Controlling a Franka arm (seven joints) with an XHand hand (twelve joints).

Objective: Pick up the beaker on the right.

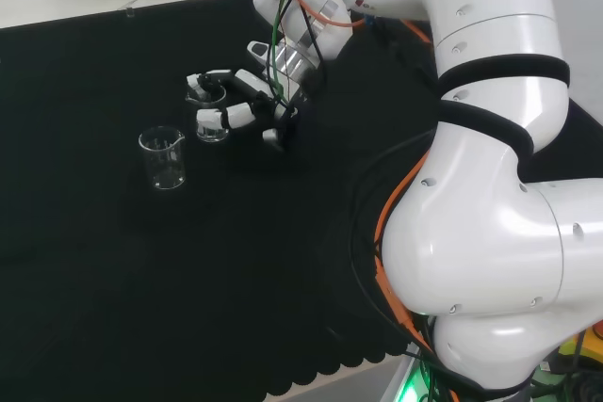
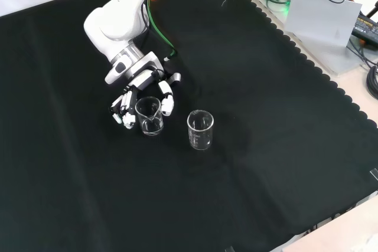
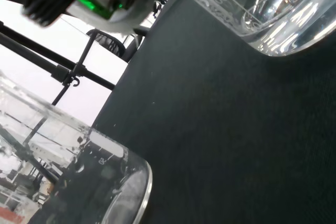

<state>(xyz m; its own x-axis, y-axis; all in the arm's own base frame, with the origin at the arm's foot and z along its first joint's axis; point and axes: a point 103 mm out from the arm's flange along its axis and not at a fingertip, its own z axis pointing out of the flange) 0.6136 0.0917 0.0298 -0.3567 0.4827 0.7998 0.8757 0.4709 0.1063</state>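
Note:
Two clear glass beakers stand on the black cloth. In the front view my hand (image 2: 143, 79) reaches down from the top around the left beaker (image 2: 149, 115), with fingers (image 2: 123, 112) curled on its left and the thumb (image 2: 167, 102) on its right. This beaker rests on the cloth. The other beaker (image 2: 200, 129) stands free just to its right. In the head view the hand (image 1: 252, 99) wraps the farther beaker (image 1: 213, 125), and the free beaker (image 1: 163, 157) is nearer and to the left. The wrist view shows parts of two beakers (image 3: 262, 9) (image 3: 79, 182) very close.
The arm's white links (image 1: 490, 185) take up the right of the head view. The cloth's scalloped edge (image 2: 283, 39) runs along the right of the front view, with equipment and cables (image 2: 331, 10) beyond it.

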